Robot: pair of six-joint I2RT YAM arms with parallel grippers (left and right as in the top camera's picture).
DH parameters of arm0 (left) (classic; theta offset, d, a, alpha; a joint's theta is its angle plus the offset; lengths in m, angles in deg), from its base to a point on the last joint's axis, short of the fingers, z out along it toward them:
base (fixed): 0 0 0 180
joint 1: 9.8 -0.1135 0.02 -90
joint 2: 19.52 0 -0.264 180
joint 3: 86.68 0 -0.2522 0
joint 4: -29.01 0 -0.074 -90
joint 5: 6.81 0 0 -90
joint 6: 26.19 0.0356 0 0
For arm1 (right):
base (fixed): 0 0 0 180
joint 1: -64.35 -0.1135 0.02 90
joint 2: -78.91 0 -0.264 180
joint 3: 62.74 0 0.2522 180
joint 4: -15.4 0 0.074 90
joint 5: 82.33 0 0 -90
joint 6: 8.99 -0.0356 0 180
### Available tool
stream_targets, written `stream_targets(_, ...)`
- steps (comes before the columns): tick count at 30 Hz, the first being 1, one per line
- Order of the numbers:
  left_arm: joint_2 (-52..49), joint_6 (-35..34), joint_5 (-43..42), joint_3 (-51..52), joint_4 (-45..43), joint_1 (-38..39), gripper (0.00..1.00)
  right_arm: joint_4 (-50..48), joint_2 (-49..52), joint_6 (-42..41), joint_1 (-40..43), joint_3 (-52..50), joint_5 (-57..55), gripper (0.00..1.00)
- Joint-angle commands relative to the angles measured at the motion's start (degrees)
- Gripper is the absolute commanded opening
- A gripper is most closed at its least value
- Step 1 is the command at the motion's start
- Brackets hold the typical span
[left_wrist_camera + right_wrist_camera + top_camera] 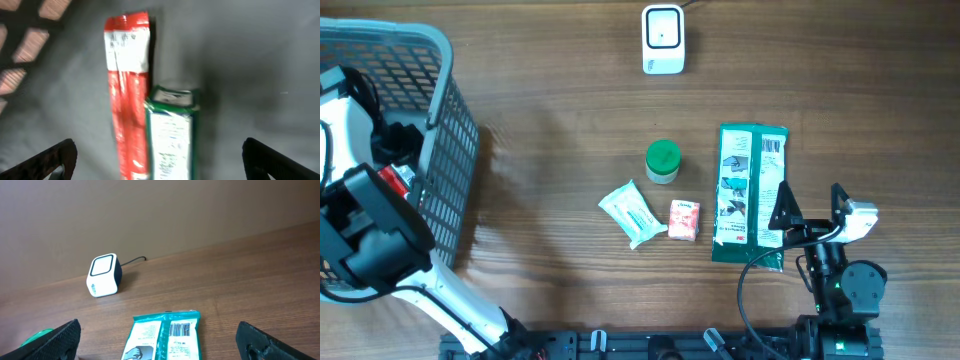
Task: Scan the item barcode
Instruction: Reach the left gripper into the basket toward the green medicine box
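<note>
Green pouch [751,195] lengthwise toward scanner [662,38], barcode end apparently nearest.

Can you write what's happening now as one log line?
left gripper: open, above red packet in basket | right gripper: open, by green pouch

Scanner [663,39] is my reference | jar [663,160] straight in front of it, toward the arms | pouch [752,195] front-right | tissue pack [632,213] and sachet [684,220] side by side past the jar | basket [455,160] far left, holding long box [127,90] beside short box [172,135], touching I think.
</note>
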Motion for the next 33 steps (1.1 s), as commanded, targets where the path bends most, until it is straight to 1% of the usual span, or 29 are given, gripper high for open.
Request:
stream_targets(1,1.8,-16.8,-5.7,-1.2,2.8,0.1,1.0,-0.3,-0.2,-0.4,-0.1,-0.1,-0.4,1.0)
stream_targets(2,1.8,-20.4,-5.7,-0.9,3.8,0.1,1.0,-0.3,-0.2,-0.3,-0.1,-0.1,-0.4,1.0)
stream_targets(3,1.8,-21.3,-5.7,-0.8,3.6,0.1,1.0,-0.3,-0.2,-0.4,-0.1,-0.1,-0.4,1.0)
stream_targets(8,1.8,-21.0,-5.7,-0.7,1.9,0.2,0.99,-0.3,-0.2,-0.4,-0.1,-0.1,-0.4,0.99)
stream_targets(11,1.8,-21.0,-7.6,-0.7,0.3,0.2,0.84,-0.3,-0.2,-0.4,-0.1,-0.1,-0.4,1.0)
stream_targets(16,1.8,-19.7,-7.8,-0.7,-1.2,0.2,0.82,-0.3,-0.2,-0.4,-0.1,0.0,-0.4,1.0)
stream_targets(21,1.7,-19.5,-7.8,1.0,-2.6,0.2,0.81,-0.3,-0.2,-0.4,-0.1,-0.1,-0.4,1.0)
stream_targets(23,1.7,-19.5,-7.8,3.8,-5.9,0.2,0.79,-0.3,-0.2,-0.4,-0.1,-0.1,-0.4,1.0)
stream_targets(24,1.7,-19.5,-7.8,5.1,-7.3,0.2,0.75,-0.3,-0.2,-0.4,-0.1,0.0,-0.4,1.0)
stream_targets(28,1.7,-19.5,-7.8,7.8,-9.1,0.2,0.71,-0.3,-0.2,-0.4,-0.1,-0.1,-0.4,1.0)
stream_targets(29,1.7,-19.5,-7.8,8.4,-9.2,0.2,0.68,-0.3,-0.2,-0.4,-0.1,0.0,-0.4,1.0)
stream_targets(31,1.7,-19.5,-7.8,9.1,-9.3,0.2,0.54,-0.3,-0.2,-0.3,-0.1,-0.1,-0.4,1.0)
stream_targets(32,1.7,-19.5,-7.8,9.1,-9.3,0.2,0.43,-0.3,-0.2,-0.4,-0.1,-0.1,-0.4,0.99)
stream_targets(33,1.7,-19.5,-7.8,9.1,-9.3,0.2,0.25,-0.3,-0.2,-0.4,-0.1,-0.1,-0.4,1.0)
